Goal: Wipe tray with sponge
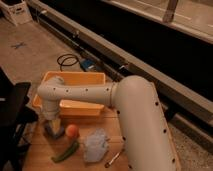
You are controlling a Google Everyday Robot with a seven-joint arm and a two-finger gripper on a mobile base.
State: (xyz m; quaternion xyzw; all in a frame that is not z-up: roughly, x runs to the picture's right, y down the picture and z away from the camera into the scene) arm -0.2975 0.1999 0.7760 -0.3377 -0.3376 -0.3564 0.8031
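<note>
Wooden worktop seen from above, near to far. At the front edge lie a slender dark tool, a curved green vegetable and a crumpled pale blue cloth, soft and folded on itself. Just behind the vegetable sits a small, smooth orange ball. Beside it on its left is the sponge, a small flat blue-grey block resting on the wood. The gripper hangs directly over the sponge, pointing down at a slight tilt, its fingers spread apart and reaching the block's top; whether they touch it cannot be told. The white arm, glossy, rounded and dotted with dark marks, enters from the near right and runs left to the wrist. Behind the wrist stands the tray, a rectangular yellow-orange plastic tub with sloping walls and a rolled rim, partly crossed by the arm and close behind the sponge. A black chair stands left of the worktop. Farther off, a coiled dark cable lies on the grey floor
</note>
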